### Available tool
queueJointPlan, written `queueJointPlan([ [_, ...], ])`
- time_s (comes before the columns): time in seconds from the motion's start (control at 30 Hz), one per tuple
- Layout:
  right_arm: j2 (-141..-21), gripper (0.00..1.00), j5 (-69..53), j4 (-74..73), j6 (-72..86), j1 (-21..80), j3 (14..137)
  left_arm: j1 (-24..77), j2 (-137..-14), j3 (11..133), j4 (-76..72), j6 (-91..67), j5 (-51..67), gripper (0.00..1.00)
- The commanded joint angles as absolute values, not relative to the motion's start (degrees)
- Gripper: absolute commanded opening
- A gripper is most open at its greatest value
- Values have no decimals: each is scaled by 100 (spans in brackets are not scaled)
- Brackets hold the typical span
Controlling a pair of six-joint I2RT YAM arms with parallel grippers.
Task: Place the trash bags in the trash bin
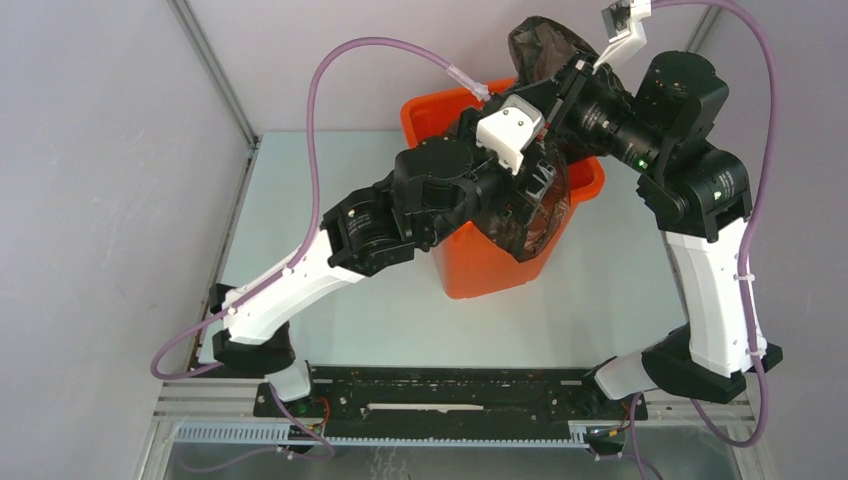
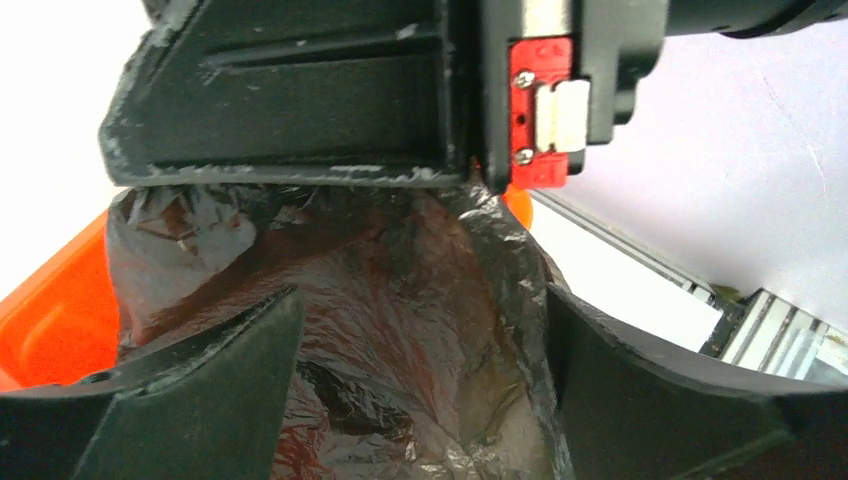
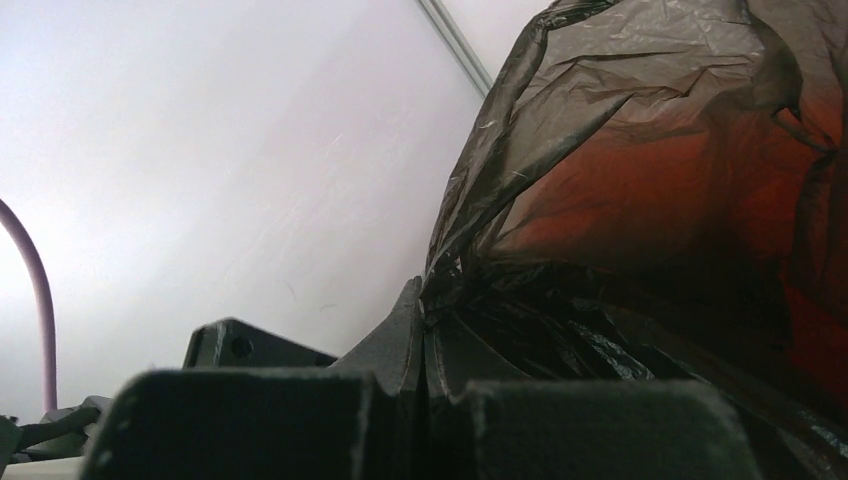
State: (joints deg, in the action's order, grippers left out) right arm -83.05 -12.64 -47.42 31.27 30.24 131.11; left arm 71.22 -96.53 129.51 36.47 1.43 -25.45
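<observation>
The orange trash bin [image 1: 470, 262] stands mid-table. A black trash bag [image 1: 540, 215] hangs over its right front rim and rises in a bunch [image 1: 543, 45] above the far rim. My right gripper [image 1: 568, 75] is shut on the bag's edge; in the right wrist view the gripper [image 3: 425, 292] pinches the bag [image 3: 640, 150], and orange shows through it. My left gripper [image 1: 538, 185] is over the bin's right side. In the left wrist view the left gripper [image 2: 422, 297] is open, the bag [image 2: 400, 330] lies between its fingers, and the bin [image 2: 55, 305] is at left.
The right arm's wrist [image 2: 400, 90] hangs close above the left gripper. Purple cables [image 1: 330, 80] loop over the table's back left. The table [image 1: 330, 180] has a metal frame post [image 1: 215, 65] at its back left corner and a rail [image 1: 450, 385] along the front.
</observation>
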Motion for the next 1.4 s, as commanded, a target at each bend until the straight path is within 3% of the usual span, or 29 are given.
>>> queueJointPlan([
  [0.0, -8219, 0, -956, -4520, 2875, 3200, 13189, 7128, -9429, 12973, 3665, 103, -2395, 84],
  [0.07, -8233, 0, -945, -4507, 2867, 3225, 13202, 7128, -9422, 12987, 3683, 118, -2480, 68],
  [0.17, -8231, 3, -884, -4591, 2870, 3232, 13236, 7121, -9409, 13047, 3778, 72, -2862, 23],
  [0.2, -8209, 8, -842, -4633, 2855, 3226, 13226, 7115, -9393, 13065, 3806, 41, -2980, 12],
  [0.27, -8129, 27, -818, -4698, 2799, 3220, 13115, 7075, -9319, 13043, 3816, -114, -3030, 1],
  [0.43, -7778, 78, -775, -4849, 2549, 3155, 12732, 6852, -8916, 12667, 3659, -767, -2693, 0],
  [0.5, -7578, 88, -792, -4948, 2448, 3075, 12616, 6695, -8650, 12306, 3463, -1176, -2497, 0],
  [0.8, -6679, 89, -1453, -5171, 2554, 2189, 11780, 5720, -7191, 10100, 1860, -3092, -1274, 0],
  [0.87, -6538, 85, -1531, -5194, 2549, 2019, 11504, 5611, -7026, 9861, 1682, -3295, -1118, 0],
  [0.97, -6460, 69, -1864, -5125, 2589, 1917, 11205, 5528, -6903, 9635, 1570, -3514, -995, 0],
  [1.07, -6458, 66, -2257, -4979, 2724, 1910, 10916, 5460, -6820, 9479, 1448, -3698, -875, 0],
  [1.17, -6463, 68, -2402, -4708, 2913, 1907, 10725, 5429, -6781, 9440, 1411, -3726, -843, 0],
  [1.37, -6651, 83, -2167, -4418, 2863, 1916, 10648, 5317, -6699, 9439, 1427, -3795, -767, 0],
])
